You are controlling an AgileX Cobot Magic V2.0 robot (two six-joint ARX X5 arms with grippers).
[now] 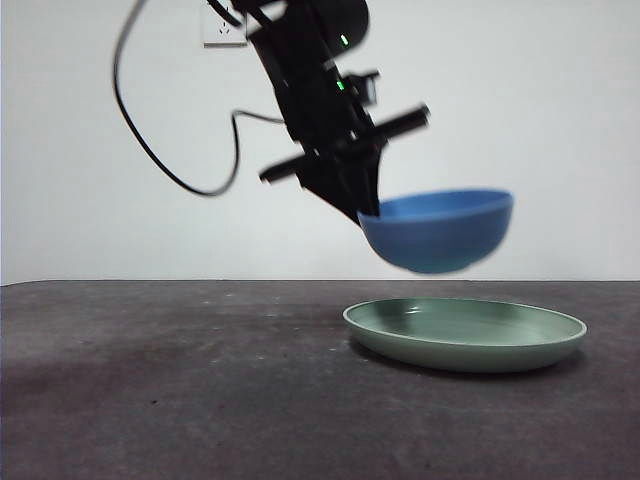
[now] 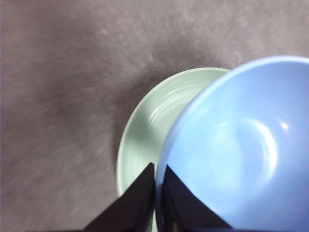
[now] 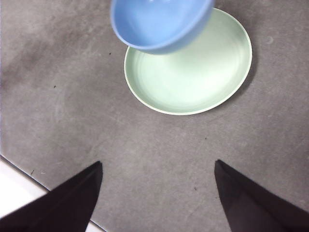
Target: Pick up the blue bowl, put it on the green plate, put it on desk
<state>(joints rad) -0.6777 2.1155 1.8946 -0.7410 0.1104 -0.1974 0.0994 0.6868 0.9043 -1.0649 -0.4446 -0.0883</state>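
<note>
The desk fills the lower part of the front view, a flat dark grey-brown top, matte and faintly mottled, running back to a plain white wall. High on that wall, in the upper left of the frame, sits a white socket plate, and a black cable loops down across the wall from my arm.

The green plate lies flat on the desk at lower right of the front view: wide, shallow, pale mint, glossy, with a low raised rim and faint concentric rings on its inner face.

The blue bowl hangs in the air just above the plate, clear of it, tilted a little. It is round, medium blue and shiny, with a smooth inside that catches small highlights; its outline is blurred in the front view. In my right wrist view it overlaps the plate's far rim at the top of the frame.

My left gripper comes down dark from the top centre of the front view and pinches the bowl's rim, one jaw inside the wall and one outside, nearly closed on it.

My right gripper hangs over bare desk, near the plate, jaws spread wide and holding nothing.
</note>
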